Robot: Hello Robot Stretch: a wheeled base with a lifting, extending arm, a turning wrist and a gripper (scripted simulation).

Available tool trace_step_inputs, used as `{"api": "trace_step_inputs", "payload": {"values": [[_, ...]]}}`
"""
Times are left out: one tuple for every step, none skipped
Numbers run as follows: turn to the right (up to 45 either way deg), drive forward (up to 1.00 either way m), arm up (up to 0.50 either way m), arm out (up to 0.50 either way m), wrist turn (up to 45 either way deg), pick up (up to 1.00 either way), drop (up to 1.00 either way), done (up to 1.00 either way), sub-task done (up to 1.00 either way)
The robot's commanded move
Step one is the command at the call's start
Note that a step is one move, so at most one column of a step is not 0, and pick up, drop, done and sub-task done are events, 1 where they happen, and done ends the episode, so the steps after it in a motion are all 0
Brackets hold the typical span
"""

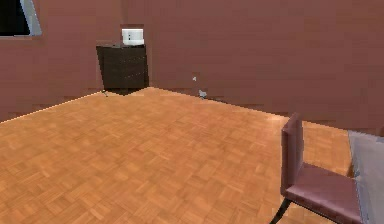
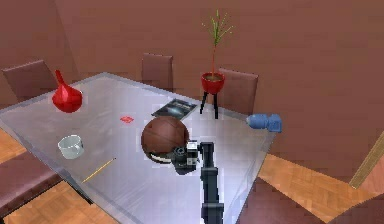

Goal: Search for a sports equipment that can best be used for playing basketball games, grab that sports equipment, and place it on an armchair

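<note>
claw shows just below and right of the basketball, which rests on the table; i cannot tell whether i'm touching or holding anything

No text, number or sign can be read anywhere. The white box on the dark cabinet is too small to show any print. On the table, the dark flat booklet and the small red card bear nothing legible. The white squares at the arm's end carry black marks only, not letters or numbers.
</note>
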Motion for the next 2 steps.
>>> {"api": "trace_step_inputs", "payload": {"values": [[0.0, 0.0, 0.1, 0.0, 0.0, 0.0, 0.0, 0.0, 0.0], [0.0, 0.0, 0.2, 0.0, 0.0, 0.0, 0.0, 0.0, 0.0]]}}
